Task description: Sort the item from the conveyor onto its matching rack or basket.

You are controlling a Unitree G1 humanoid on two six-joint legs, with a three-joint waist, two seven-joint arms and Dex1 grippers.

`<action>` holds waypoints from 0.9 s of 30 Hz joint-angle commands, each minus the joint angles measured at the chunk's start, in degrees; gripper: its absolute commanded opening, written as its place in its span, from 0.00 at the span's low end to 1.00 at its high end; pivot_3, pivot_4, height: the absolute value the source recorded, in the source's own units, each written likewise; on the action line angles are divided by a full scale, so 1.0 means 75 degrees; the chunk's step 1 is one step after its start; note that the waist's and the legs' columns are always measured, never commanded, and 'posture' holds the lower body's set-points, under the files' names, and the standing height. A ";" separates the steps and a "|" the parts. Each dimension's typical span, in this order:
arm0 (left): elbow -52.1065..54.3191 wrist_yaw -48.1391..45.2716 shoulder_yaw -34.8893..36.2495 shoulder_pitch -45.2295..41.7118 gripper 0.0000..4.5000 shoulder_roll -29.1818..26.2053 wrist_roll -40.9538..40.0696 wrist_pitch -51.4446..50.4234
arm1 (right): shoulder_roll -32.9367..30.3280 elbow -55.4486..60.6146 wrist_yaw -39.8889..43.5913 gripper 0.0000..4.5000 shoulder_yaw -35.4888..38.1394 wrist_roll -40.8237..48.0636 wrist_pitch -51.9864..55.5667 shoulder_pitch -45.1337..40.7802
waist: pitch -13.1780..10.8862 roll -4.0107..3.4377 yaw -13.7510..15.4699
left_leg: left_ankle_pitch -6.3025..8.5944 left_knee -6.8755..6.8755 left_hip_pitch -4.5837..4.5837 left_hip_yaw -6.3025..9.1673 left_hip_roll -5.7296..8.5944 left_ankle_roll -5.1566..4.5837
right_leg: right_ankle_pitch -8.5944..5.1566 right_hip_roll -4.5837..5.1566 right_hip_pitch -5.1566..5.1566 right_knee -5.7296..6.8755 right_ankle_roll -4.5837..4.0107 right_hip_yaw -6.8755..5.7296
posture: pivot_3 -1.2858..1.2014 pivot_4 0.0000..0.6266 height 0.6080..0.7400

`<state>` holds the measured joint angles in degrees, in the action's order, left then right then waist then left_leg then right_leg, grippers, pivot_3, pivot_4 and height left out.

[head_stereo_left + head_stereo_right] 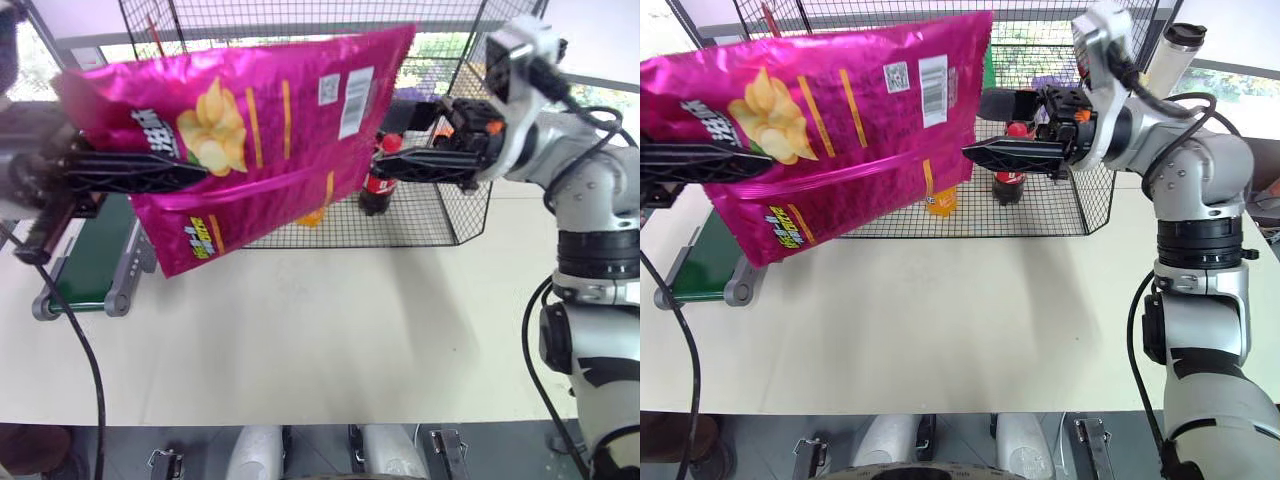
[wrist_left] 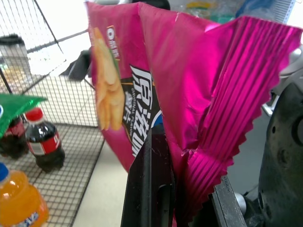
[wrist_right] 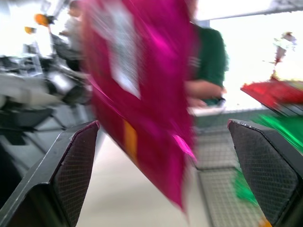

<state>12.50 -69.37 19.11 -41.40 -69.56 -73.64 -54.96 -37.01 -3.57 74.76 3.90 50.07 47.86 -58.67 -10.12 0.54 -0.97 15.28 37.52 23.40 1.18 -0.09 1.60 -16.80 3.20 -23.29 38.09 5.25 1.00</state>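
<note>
The item, a shiny magenta-pink snack bag [image 1: 270, 120], hangs in the air in front of the rack, stretched sideways. My left gripper [image 1: 195, 172] is shut on its crimped end [image 2: 222, 118], one black finger across the front of the bag. My right gripper [image 1: 975, 128] is open and points left at the bag's other end, which lies between its spread fingers [image 3: 75, 165] without being pinched. The dark green conveyor [image 1: 95, 260] ends below the left gripper. The black wire-mesh rack [image 1: 440, 215] stands behind the bag.
A cola bottle [image 1: 380, 175] and an orange drink bottle [image 1: 940, 200] stand on the rack's lower mesh floor, with a green bag [image 2: 19, 104] beside them. The white table [image 1: 320, 330] spreads in front. A person in green [image 3: 208, 56] stands beyond the rack.
</note>
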 commanded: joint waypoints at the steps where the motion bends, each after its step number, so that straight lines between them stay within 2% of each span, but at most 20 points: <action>1: -0.0047 -0.0150 0.0071 -0.0246 0.01 -0.0002 0.0072 -0.0012 | 0.0142 0.0717 -0.0273 1.00 0.0417 0.0868 0.0587 -0.0069 | 0.0000 0.0000 -0.0009 | 0.0000 0.0001 0.0000 0.0000 0.0000 0.0000 | 0.0000 0.0001 0.0000 0.0000 0.0000 0.0000 | 0.52 0.24 1.00; 8: -0.0160 -0.0300 -0.0212 -0.0609 0.01 0.0284 0.0243 0.0002 | 0.0565 0.1217 -0.0467 1.00 -0.0131 0.0540 0.0404 0.0267 | 0.0000 0.0000 -0.0016 | 0.0000 0.0020 -0.0004 0.0000 -0.0007 0.0000 | 0.0000 -0.0007 0.0005 0.0011 0.0000 0.0000 | 0.52 0.24 1.00; 9: -0.0174 -0.0307 -0.0238 -0.0653 0.00 0.0332 0.0254 -0.0006 | 0.0630 0.1243 -0.0483 0.88 -0.0230 0.0434 0.0314 0.0310 | 0.0000 0.0000 -0.0015 | 0.0000 0.0024 -0.0002 0.0000 -0.0008 0.0000 | 0.0000 -0.0008 0.0005 0.0012 0.0000 0.0000 | 0.52 0.24 1.00; 10: -0.0149 -0.0307 -0.0256 -0.0654 0.00 0.0369 0.0283 -0.0007 | 0.0743 0.1179 -0.0593 0.81 -0.0251 0.0372 0.0236 0.0316 | 0.0000 0.0000 -0.0016 | 0.0000 0.0029 -0.0001 0.0000 -0.0009 0.0000 | 0.0000 -0.0010 0.0006 0.0013 0.0000 0.0000 | 0.52 0.24 1.00; 13: -0.0103 -0.0317 -0.0247 -0.0594 0.00 0.0415 0.0320 -0.0042 | 0.0933 0.1038 -0.0760 0.49 -0.0131 0.0407 0.0154 0.0313 | 0.0000 0.0000 -0.0017 | 0.0000 0.0040 0.0003 -0.0002 -0.0011 0.0000 | 0.0002 -0.0012 0.0006 0.0013 0.0003 0.0001 | 0.52 0.24 1.00; 15: -0.0074 -0.0340 -0.0199 -0.0494 0.00 0.0411 0.0351 -0.0076 | 0.0997 0.0970 -0.0873 0.26 0.0018 0.0551 0.0208 0.0287 | 0.0000 0.0000 -0.0007 | 0.0000 0.0042 0.0005 -0.0001 -0.0013 0.0000 | 0.0002 -0.0012 0.0006 0.0013 0.0003 0.0001 | 0.52 0.24 1.00; 16: -0.0052 -0.0345 -0.0171 -0.0435 0.00 0.0407 0.0382 -0.0081 | 0.0981 0.0976 -0.0895 0.11 0.0092 0.0662 0.0287 0.0271 | 0.0000 0.0000 -0.0001 | 0.0000 0.0043 0.0005 -0.0001 -0.0013 0.0000 | 0.0002 -0.0012 0.0006 0.0013 0.0003 0.0001 | 0.52 0.24 1.00; 17: -0.0037 -0.0333 -0.0146 -0.0396 0.00 0.0408 0.0393 -0.0096 | 0.0962 0.0994 -0.0919 0.03 0.0148 0.0738 0.0357 0.0266 | 0.0000 0.0000 0.0001 | 0.0000 0.0043 0.0005 -0.0001 -0.0013 0.0000 | 0.0002 -0.0012 0.0006 0.0013 0.0003 0.0000 | 0.52 0.24 1.00; 23: -0.0051 -0.0159 -0.0233 -0.0074 0.00 0.0448 0.1091 0.0193 | 0.0847 0.1048 -0.1136 0.01 0.0344 0.0952 0.0627 0.0310 | 0.0000 0.0000 -0.0006 | 0.0000 0.0047 0.0005 -0.0002 -0.0022 0.0000 | 0.0002 -0.0018 0.0007 0.0013 0.0003 0.0001 | 0.52 0.24 1.00; 27: -0.0186 0.0022 -0.0268 -0.0042 0.32 0.0564 0.1372 0.0226 | 0.0754 0.1202 -0.1212 0.00 0.0384 0.0930 0.0676 0.0473 | 0.0000 0.0000 0.0001 | 0.0000 0.0049 0.0005 -0.0001 -0.0036 0.0000 | 0.0003 -0.0040 0.0008 0.0013 0.0002 0.0005 | 0.52 0.24 1.00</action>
<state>11.21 -69.74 16.31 -41.26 -65.35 -63.81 -54.16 -30.57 3.30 65.92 5.01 55.54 53.10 -54.91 -10.12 0.54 -0.96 15.29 37.89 23.43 1.17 -0.39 1.60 -16.78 2.87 -23.23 38.18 5.27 1.05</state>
